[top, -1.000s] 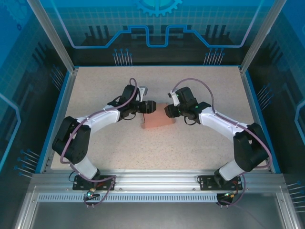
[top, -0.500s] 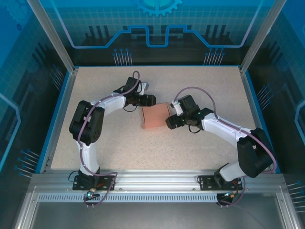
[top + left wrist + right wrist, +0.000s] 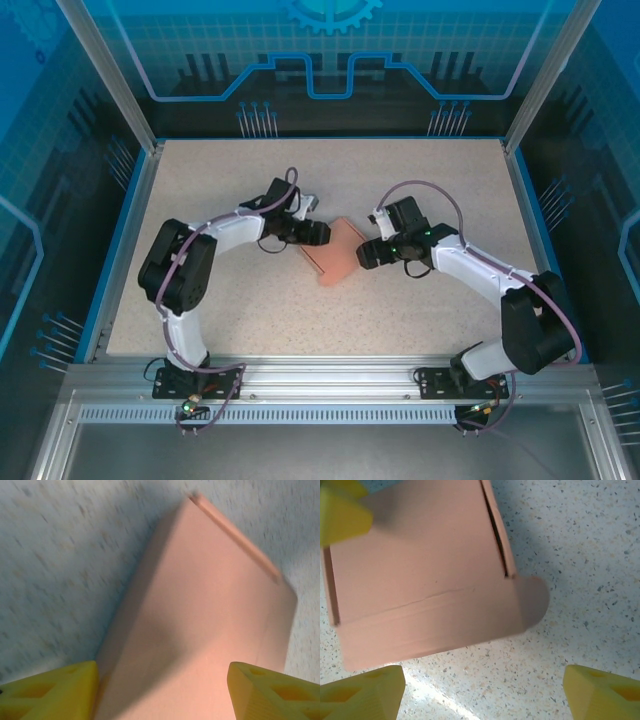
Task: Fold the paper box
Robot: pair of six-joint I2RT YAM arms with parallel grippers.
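Top external view: the box lies near the middle of the bench, turned cornerwise, with the left jaws at its far-left corner and the right jaws at its right edge. In the left wrist view the left jaws stand wide and reach over one end of the box, with one fingertip by its side and the other over its top; whether they pinch it I cannot tell. In the right wrist view the right jaws are spread wide over bare bench just short of the box, holding nothing. The body looks formed, but a rounded flap juts out flat beside an open slit. The step in hand seems to be closing that end. The next move calls for the right jaws to catch the flap and tuck it in while the left jaws steady the box.
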